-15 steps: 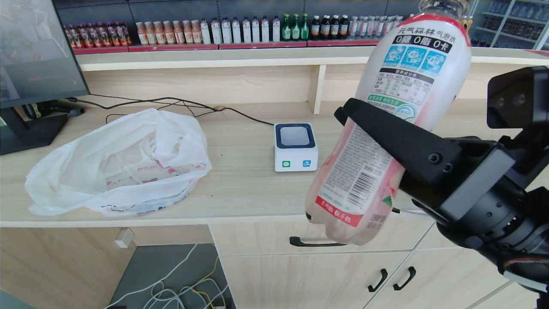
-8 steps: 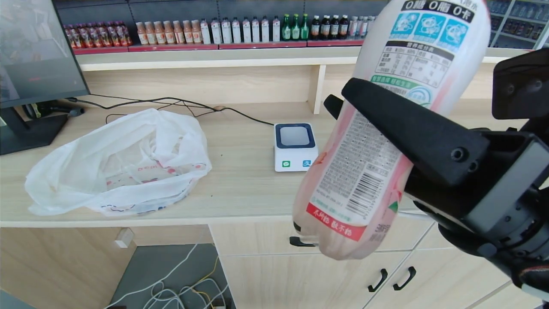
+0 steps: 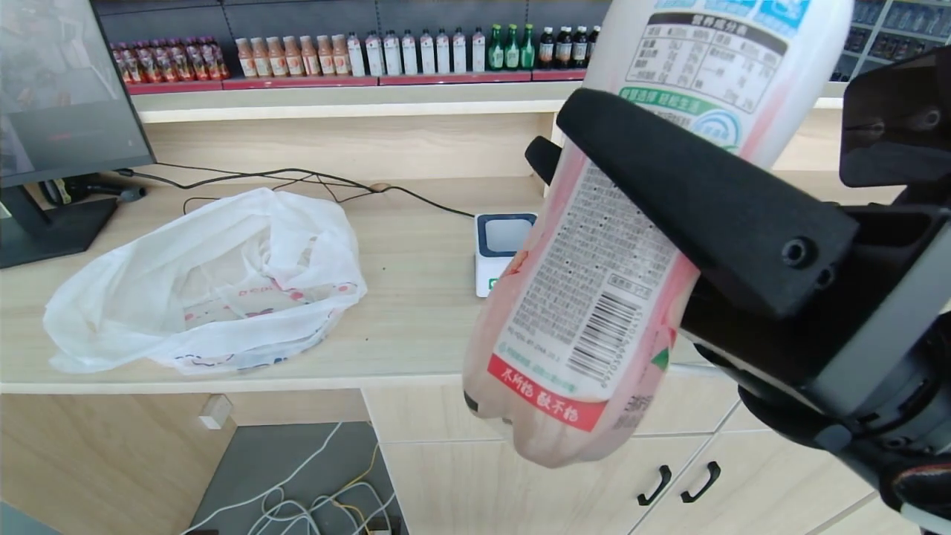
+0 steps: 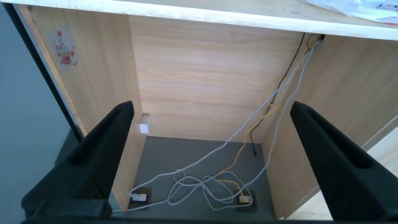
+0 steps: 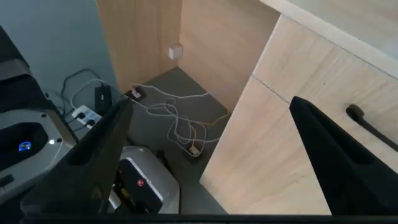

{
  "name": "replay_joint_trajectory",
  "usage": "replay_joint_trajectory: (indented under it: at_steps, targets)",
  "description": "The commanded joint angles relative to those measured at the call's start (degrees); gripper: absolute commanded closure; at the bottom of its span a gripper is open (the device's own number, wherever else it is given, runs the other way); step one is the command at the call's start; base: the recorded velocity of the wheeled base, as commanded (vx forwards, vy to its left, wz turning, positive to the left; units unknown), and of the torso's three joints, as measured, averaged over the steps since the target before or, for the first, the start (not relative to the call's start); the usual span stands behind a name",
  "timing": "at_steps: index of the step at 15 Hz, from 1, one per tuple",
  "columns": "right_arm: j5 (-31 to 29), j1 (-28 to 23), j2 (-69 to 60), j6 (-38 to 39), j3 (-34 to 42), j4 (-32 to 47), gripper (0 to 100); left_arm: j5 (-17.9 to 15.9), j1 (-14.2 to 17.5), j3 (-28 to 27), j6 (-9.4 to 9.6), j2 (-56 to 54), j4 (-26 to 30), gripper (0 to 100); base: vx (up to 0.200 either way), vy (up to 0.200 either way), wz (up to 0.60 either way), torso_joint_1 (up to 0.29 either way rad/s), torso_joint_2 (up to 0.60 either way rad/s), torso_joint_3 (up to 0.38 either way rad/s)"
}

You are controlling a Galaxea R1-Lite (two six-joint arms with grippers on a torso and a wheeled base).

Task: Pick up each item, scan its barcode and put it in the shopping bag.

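A pink drink bottle [image 3: 594, 297] with a white label is held tilted in the air, close to the head camera, barcode facing the camera. My right gripper [image 3: 565, 134] is shut on its middle, one black finger [image 3: 706, 200] across the front and the other tip behind. The bottle's base hangs over the counter's front edge and hides the right side of the white scanner [image 3: 499, 245]. The white shopping bag [image 3: 208, 282] lies open on the counter's left. My left gripper [image 4: 211, 155] hangs open below the counter, over floor cables, holding nothing.
The wooden counter [image 3: 416, 319] has a raised back ledge, cables, and a monitor [image 3: 59, 82] at far left. Shelves of bottles [image 3: 416, 52] run behind. Cabinet doors with black handles [image 3: 657, 483] are below.
The right gripper has carried the bottle up, left and nearer the camera. The bottle now covers part of the scanner. The bag has not moved.
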Motion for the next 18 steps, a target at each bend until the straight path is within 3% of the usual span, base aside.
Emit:
replay_joint_trajectory:
  at_steps: [1,3,6,9,11,12,14,18]
  targets:
    - [0.4,-0.7,-16.9,3.5,0.5,9.4,0,0.0,0.0,0.0,-0.02,0.0,0.0,0,0.0,0.0,0.0,0.0,0.0,0.0]
    - [0.2,-2.1,-19.3,7.3,0.5,9.5,0,0.0,0.0,0.0,-0.02,0.0,0.0,0,0.0,0.0,0.0,0.0,0.0,0.0]
    - [-4.0,-24.5,-15.8,12.3,0.5,9.5,0,0.0,0.0,0.0,-0.02,0.0,0.0,0,0.0,0.0,0.0,0.0,0.0,0.0]
    - [-4.2,-30.9,-12.4,12.4,0.5,9.5,0,0.0,0.0,0.0,-0.02,0.0,0.0,0,0.0,0.0,0.0,0.0,0.0,0.0]
    - [-4.1,-41.0,-9.3,12.4,0.5,9.5,0,0.0,0.0,0.0,-0.02,0.0,0.0,0,0.0,0.0,0.0,0.0,0.0,0.0]
    - [-3.9,-43.4,-10.5,12.3,0.5,9.5,0,0.0,0.0,0.0,-0.02,0.0,0.0,0,0.0,0.0,0.0,0.0,0.0,0.0]
    - [-1.0,-40.7,-18.9,12.3,1.9,8.8,0,0.0,0.0,0.0,-0.02,0.0,0.0,0,0.0,0.0,0.0,0.0,0.0,0.0]
    - [-0.2,-40.8,-19.8,13.8,1.9,8.8,0,0.0,0.0,0.0,-0.02,0.0,0.0,0,0.0,0.0,0.0,0.0,0.0,0.0]
